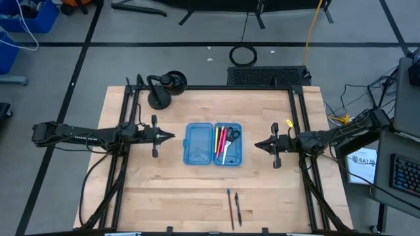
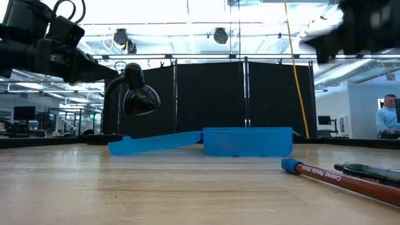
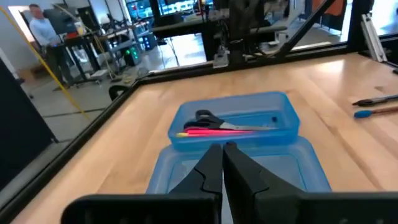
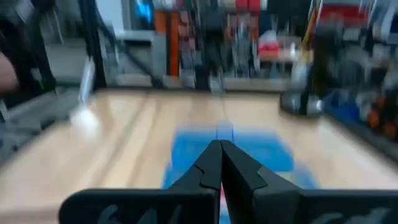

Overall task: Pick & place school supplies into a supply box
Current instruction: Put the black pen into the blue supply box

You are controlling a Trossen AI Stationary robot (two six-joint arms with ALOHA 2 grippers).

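The translucent blue supply box (image 1: 213, 144) lies open at the table's middle, its two halves flat on the wood. The right half holds a yellow pencil (image 1: 217, 139), pink and red markers (image 1: 223, 139) and black-handled scissors (image 1: 231, 137); the left wrist view shows the scissors (image 3: 214, 120) and a pink marker (image 3: 208, 131) there. Two slim pens (image 1: 233, 208), one with a blue end, lie near the table's near edge, and show close in the low view (image 2: 340, 179). My left gripper (image 1: 172, 136) hovers shut to the left of the box. My right gripper (image 1: 256, 145) hovers shut to its right.
A black desk lamp (image 1: 164, 88) stands at the table's far left corner, behind the box in the low view (image 2: 131, 94). Black frame rails run along the table's left and right sides. Bare wood lies between the box and the two pens.
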